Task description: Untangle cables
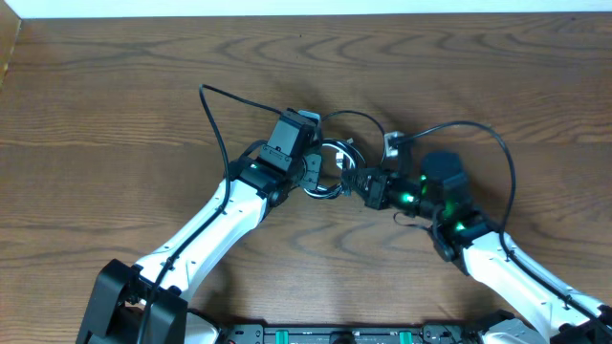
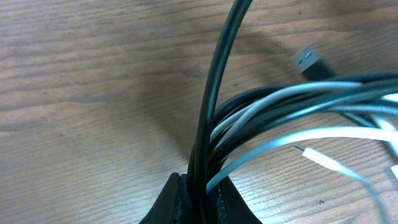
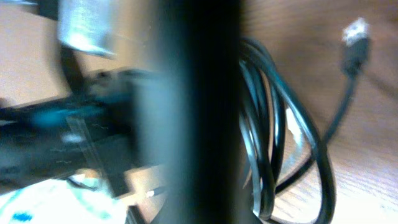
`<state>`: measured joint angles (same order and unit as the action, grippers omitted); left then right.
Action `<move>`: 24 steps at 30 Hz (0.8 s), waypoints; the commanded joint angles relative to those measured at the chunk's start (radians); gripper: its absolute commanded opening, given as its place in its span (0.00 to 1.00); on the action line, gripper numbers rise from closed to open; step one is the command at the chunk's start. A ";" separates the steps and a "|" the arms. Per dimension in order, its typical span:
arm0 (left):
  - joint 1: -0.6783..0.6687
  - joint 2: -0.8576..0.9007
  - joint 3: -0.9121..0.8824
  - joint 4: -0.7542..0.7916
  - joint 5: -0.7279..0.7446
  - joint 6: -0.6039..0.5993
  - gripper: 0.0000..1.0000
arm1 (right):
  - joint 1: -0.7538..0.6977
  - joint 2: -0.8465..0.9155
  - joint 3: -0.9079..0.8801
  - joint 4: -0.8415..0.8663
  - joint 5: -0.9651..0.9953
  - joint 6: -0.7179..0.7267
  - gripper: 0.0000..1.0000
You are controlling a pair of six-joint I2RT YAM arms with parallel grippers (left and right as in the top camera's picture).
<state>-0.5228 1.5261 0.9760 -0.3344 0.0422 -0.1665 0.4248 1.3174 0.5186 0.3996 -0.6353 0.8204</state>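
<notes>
With the left gripper (image 2: 198, 198) pinching the coiled cables (image 1: 330, 161) at the centre of the table (image 1: 115, 96) and the jaws of the right gripper (image 1: 359, 182) shut, pulling apart may tighten the tangle.

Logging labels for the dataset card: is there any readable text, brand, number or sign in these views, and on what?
No readable text in any view.
cables: no print shows on the jackets.
USB plug: blue insert, no legible marking.
small plug: too blurred to read.
green lights on the right arm: lights only, no lettering.
</notes>
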 commanded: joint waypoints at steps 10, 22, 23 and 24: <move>-0.006 -0.011 -0.005 -0.025 -0.291 0.050 0.08 | -0.400 -0.057 0.009 0.185 -0.420 -0.032 0.01; -0.005 -0.011 -0.005 -0.023 -0.509 0.013 0.08 | -0.603 -0.057 0.009 0.172 -0.430 -0.072 0.02; -0.004 -0.011 -0.005 -0.023 -0.536 0.013 0.08 | -0.603 -0.057 0.009 0.154 -0.414 -0.087 0.01; -0.004 -0.011 -0.005 -0.023 -0.568 0.012 0.08 | -0.603 -0.057 0.009 0.129 -0.390 -0.093 0.02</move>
<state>-0.5320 1.5253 0.9756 -0.3592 -0.4168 -0.1368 -0.1757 1.2724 0.5175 0.5690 -1.0519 0.7853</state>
